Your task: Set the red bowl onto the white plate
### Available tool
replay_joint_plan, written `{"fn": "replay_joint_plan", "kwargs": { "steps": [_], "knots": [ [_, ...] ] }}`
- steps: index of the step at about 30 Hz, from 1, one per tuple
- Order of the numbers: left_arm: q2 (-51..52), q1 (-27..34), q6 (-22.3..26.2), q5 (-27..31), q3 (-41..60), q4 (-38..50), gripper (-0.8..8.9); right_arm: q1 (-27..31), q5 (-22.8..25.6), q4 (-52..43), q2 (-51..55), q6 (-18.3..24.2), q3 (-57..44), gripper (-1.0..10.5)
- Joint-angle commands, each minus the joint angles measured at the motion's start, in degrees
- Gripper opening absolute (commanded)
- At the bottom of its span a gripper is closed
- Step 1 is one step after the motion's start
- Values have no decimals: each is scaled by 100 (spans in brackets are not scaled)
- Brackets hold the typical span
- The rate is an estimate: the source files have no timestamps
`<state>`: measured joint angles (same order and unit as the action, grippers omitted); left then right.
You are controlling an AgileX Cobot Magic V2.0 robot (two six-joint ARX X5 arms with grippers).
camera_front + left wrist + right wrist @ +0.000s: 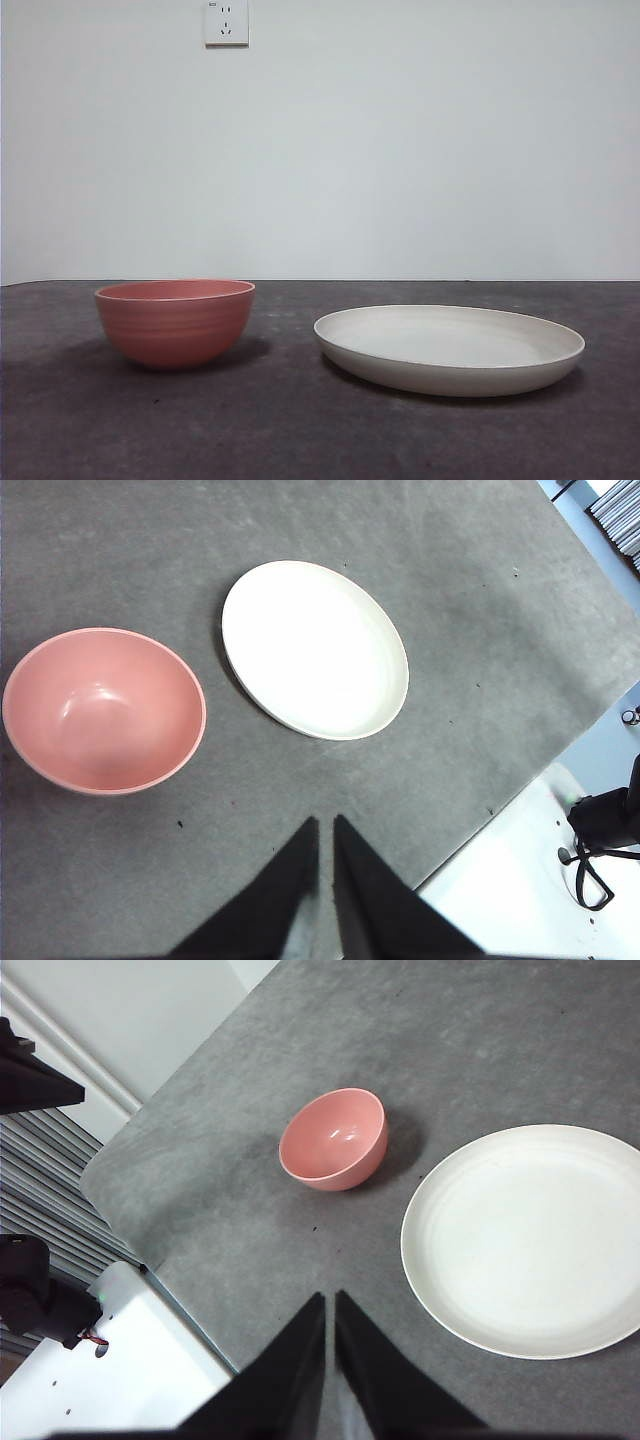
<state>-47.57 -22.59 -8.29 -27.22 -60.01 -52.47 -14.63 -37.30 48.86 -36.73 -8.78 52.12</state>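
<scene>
Front view: the red bowl (175, 322) is seen upright on the dark table (300, 430), lower left of the frame. The white plate (449, 347) lies at lower right, apart from the bowl, a strip of bare mat between them. Plate empty. No arm is seen in this view.

Left wrist view: the left gripper (322, 825) is held high above the mat, jaws nearly closed, nothing between them. Bowl at left edge of frame, plate at centre.

Right wrist view: the right gripper (328, 1298) is likewise raised, jaws drawn together, empty.

Step judged: the start, nothing yet grasped. The next move is judged to call for jaws to be spread, one arm lowered to the bowl's rim, the wall pinched, then a lift across to the plate's centre.
</scene>
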Motion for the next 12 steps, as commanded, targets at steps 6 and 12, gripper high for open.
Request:
{"fn": "replay_joint_plan", "kwargs": {
  "steps": [6,12],
  "knots": [
    [-37,-31,138,-24,-144,109,476,-24,59,-39,-28,37,92,315],
    [-66,-31,142,-20,-144,111,658,-24,286,-37,-28,22,92,562]
  ]
}}
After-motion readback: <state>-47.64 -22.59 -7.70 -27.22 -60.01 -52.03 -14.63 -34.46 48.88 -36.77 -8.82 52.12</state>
